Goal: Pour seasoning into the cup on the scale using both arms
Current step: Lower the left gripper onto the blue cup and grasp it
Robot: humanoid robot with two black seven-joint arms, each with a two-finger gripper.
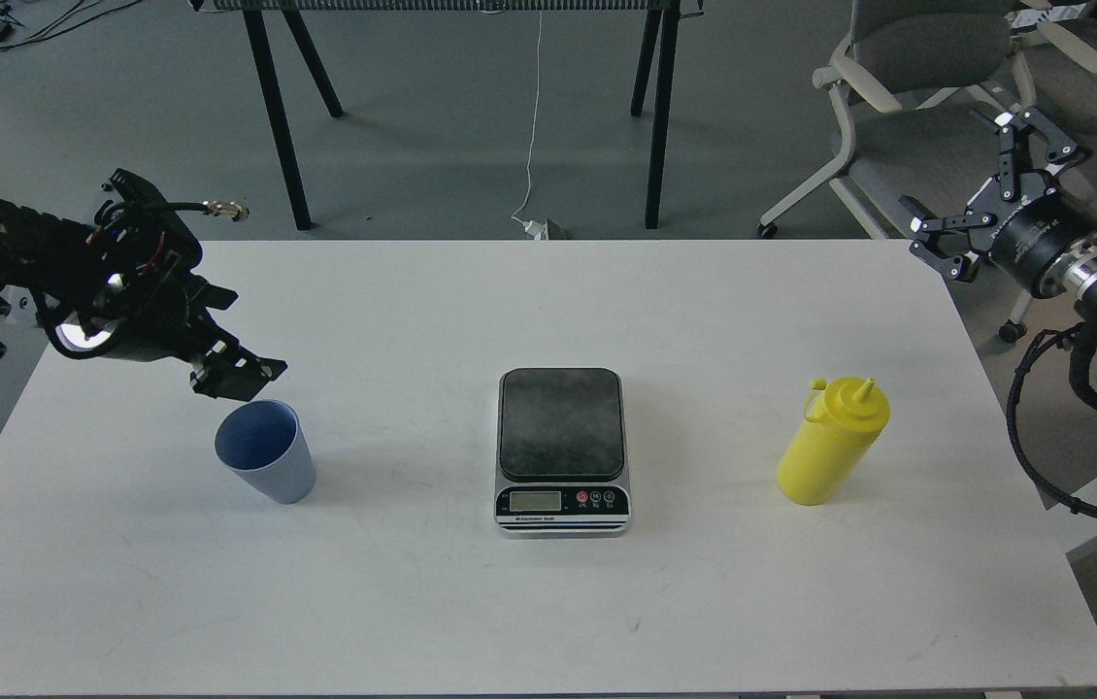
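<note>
The light-blue cup (262,456) stands on the white table (529,602) at the left, empty and upright. The scale (561,424) lies in the middle with nothing on its dark plate. The yellow seasoning bottle (832,442) stands upright at the right. My left gripper (238,376) hangs just behind and above the cup's far rim; it is dark and its fingers cannot be told apart. My right gripper (976,184) is open and empty, beyond the table's far right corner, well behind the bottle.
An office chair (927,87) stands behind the right gripper. Black legs of another table (277,116) and a white cable (534,116) are on the floor beyond the far edge. My right arm's cables (1044,427) hang beside the table's right edge.
</note>
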